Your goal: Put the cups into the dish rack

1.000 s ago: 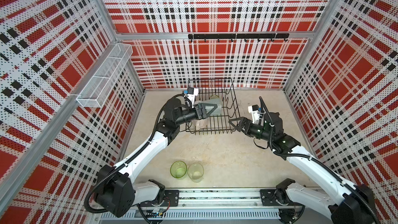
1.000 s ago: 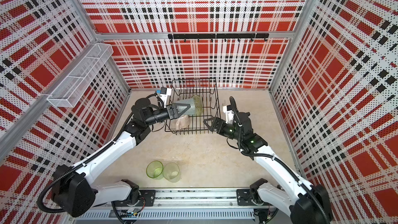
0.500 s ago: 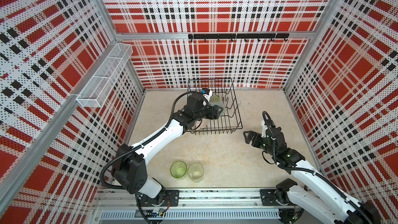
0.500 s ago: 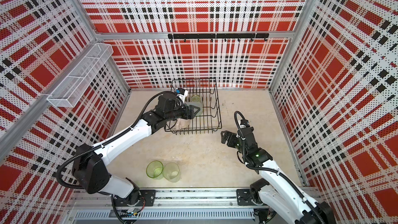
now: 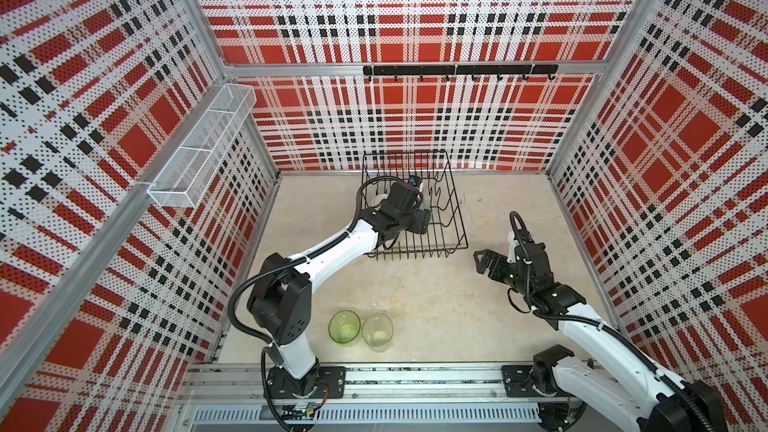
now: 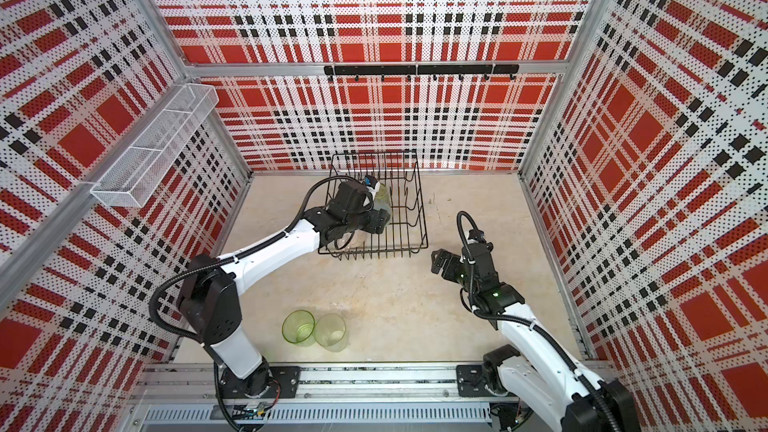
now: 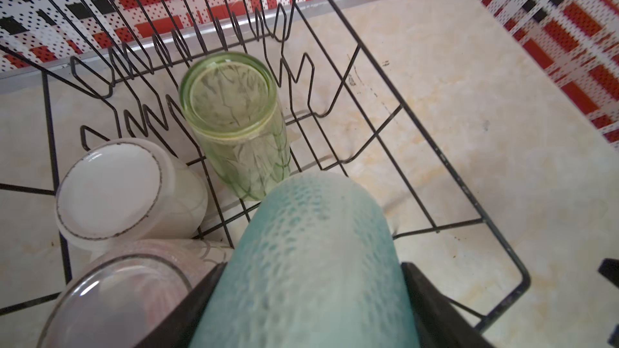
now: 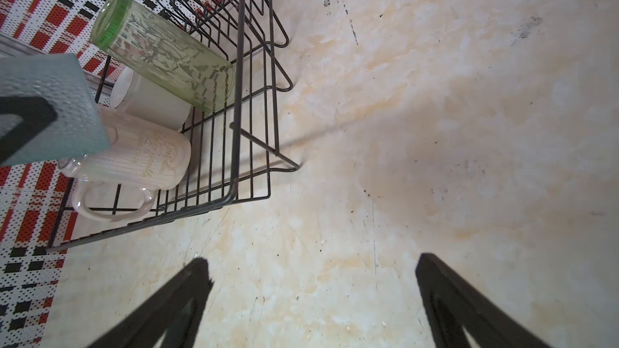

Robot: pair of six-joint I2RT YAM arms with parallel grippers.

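Note:
My left gripper (image 7: 308, 299) is shut on the teal tumbler (image 7: 311, 246) and holds it lying sideways over the black wire dish rack (image 7: 418, 135). In both top views this gripper (image 5: 422, 220) hangs inside the rack (image 5: 457, 209). Three cups stand upside down in the rack: a green tumbler (image 7: 231, 112), a white mug (image 7: 110, 189) and a pale pink mug (image 7: 117, 296). A green tumbler (image 5: 344, 327) and a pale frosted one (image 5: 377, 332) stand upright on the table near the front rail. My right gripper (image 5: 482, 261) is open and empty, right of the rack's near corner.
A long white mesh basket (image 5: 199, 147) hangs on the left wall. A black hook rail (image 5: 457, 70) runs along the back wall. Bare table lies under my right gripper (image 8: 311, 262), between the rack (image 8: 239, 61) and the right wall.
My left arm swung its wrist over the rack, carrying the teal tumbler inward. My right gripper drew back from the rack's near right corner toward the front right, staying open.

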